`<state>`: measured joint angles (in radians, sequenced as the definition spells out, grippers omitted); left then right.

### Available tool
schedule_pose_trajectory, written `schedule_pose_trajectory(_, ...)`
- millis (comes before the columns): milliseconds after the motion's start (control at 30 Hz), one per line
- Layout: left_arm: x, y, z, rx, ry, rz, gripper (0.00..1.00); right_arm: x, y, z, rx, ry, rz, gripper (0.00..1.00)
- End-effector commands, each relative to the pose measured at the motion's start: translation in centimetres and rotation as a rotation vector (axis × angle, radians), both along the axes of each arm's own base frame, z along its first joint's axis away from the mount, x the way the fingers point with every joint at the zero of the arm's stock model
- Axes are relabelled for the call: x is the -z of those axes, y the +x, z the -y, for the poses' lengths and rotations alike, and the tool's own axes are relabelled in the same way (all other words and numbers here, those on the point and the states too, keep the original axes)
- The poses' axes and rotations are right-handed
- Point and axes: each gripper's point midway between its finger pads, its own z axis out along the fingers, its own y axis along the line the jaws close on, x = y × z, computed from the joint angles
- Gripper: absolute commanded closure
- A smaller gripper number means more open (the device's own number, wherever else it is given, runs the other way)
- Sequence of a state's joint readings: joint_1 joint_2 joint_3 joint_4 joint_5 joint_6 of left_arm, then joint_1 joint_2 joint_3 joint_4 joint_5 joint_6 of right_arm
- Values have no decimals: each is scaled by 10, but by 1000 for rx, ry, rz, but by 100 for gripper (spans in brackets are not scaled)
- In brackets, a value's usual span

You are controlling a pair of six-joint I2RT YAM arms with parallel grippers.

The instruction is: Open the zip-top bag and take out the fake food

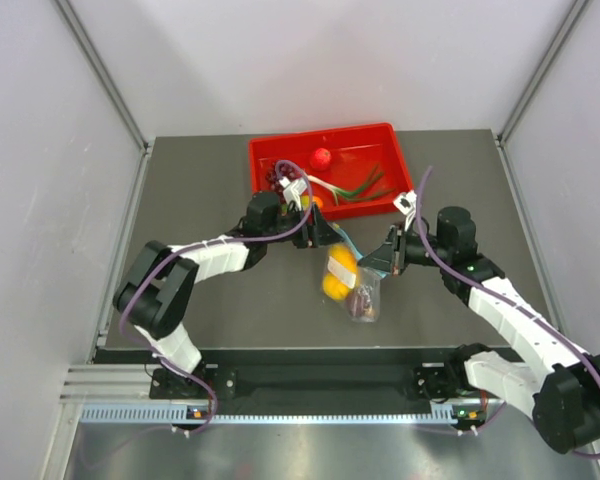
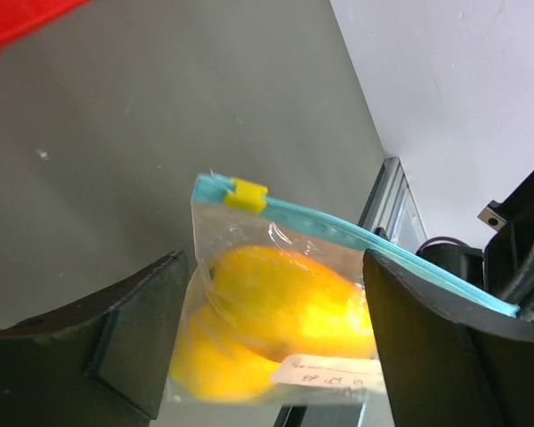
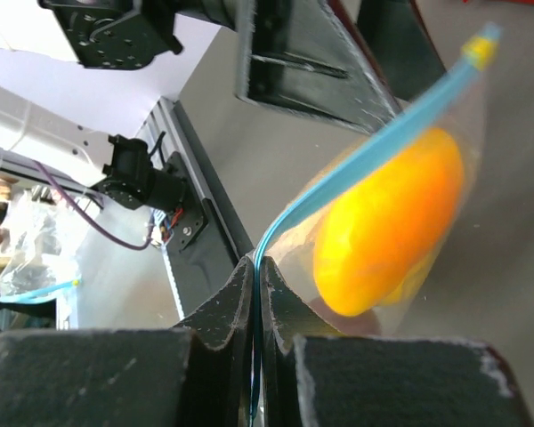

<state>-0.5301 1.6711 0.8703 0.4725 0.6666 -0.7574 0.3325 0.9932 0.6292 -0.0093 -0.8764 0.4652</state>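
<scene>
The zip-top bag (image 1: 352, 285) hangs above the grey table between my two grippers, its teal zip strip (image 3: 383, 142) uppermost. Inside are an orange-yellow mango (image 3: 387, 231), a yellow lemon (image 2: 214, 365) and a dark maroon piece (image 1: 361, 301). My right gripper (image 3: 256, 267) is shut on one end of the zip strip. My left gripper (image 2: 267, 356) is open, its fingers (image 2: 138, 347) standing on either side of the bag near the end with the yellow slider (image 2: 246, 194). In the top view the left gripper (image 1: 318, 233) is at the bag's upper left and the right gripper (image 1: 385, 258) at its upper right.
A red tray (image 1: 392, 131) stands at the back of the table, holding a small red ball (image 1: 322, 156) and green pieces (image 1: 360, 187); its corner shows in the left wrist view (image 2: 18, 18). White walls enclose the table on three sides.
</scene>
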Motion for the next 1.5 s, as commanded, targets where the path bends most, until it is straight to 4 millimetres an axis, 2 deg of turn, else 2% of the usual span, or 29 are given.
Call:
schedule_pose_trajectory(0, -28, 7, 21, 55, -78, 100, 21, -21, 4, -1, -32, 49, 69, 100)
schedule_pose_trajectory(133, -23, 2, 21, 67, -74, 83, 34, -18, 7, 3, -11, 47, 57, 100)
schedule_pose_trajectory(300, -24, -7, 14, 54, -68, 78, 35, -12, 12, 11, 27, 51, 32, 100)
schedule_pose_trajectory(500, -22, -18, 12, 55, -128, 25, 45, -6, 17, 17, 51, 66, 10, 100)
schedule_pose_trajectory(667, -24, -19, 14, 63, -146, 34, 67, 0, 19, 18, 53, 64, -8, 100)
schedule_pose_trajectory(700, -24, -19, 15, 66, -149, 27, 77, 0, 19, 18, 53, 63, -8, 100)
schedule_pose_trajectory(833, -31, -18, 21, 85, -171, 33, 94, 6, 19, 18, 49, 52, -18, 100)
schedule_pose_trajectory(900, -32, -17, 23, 84, -172, 33, 100, 12, 18, 19, 50, 33, -30, 100)
schedule_pose_trajectory(1000, -38, -18, 22, 86, -171, 44, 100, 21, 21, 24, 58, -23, -7, 100)
schedule_pose_trajectory(1033, -39, -19, 22, 86, -164, 48, 100, 31, 15, 27, 62, -57, -55, 98)
schedule_pose_trajectory(1067, -49, -21, 20, 89, -164, 71, 100, 30, 17, 30, 55, -88, -13, 84)
schedule_pose_trajectory(1133, -46, -26, 19, 103, -84, 93, 100, 31, 17, 36, 73, -148, -21, 67)
schedule_pose_trajectory(1167, -55, -31, 17, 112, -52, 123, 100, 27, 18, 39, 69, -172, 19, 52)
schedule_pose_trajectory(1200, -68, -33, 23, 146, -10, 234, 100, 25, 21, 43, 88, -198, 30, 47)
schedule_pose_trajectory(1233, -53, -42, 18, 156, 88, 185, 100, 9, 27, 43, 95, -205, 75, 45)
schedule_pose_trajectory(1267, -59, -51, 20, 197, 131, 268, 100, 8, 30, 49, 116, -244, 83, 41)
schedule_pose_trajectory(1300, -71, -52, 23, 208, 147, 307, 100, 0, 33, 50, 125, -254, 102, 40)
schedule_pose_trajectory(1333, -65, -60, 18, 218, 199, 280, 100, -15, 41, 51, 139, -260, 145, 39)
schedule_pose_trajectory(1433, -71, -71, 14, 246, 237, 324, 100, -36, 55, 54, 171, -277, 198, 38)
schedule_pose_trajectory(1467, -72, -72, 12, 246, 248, 337, 100, -35, 60, 55, 180, -292, 201, 39)
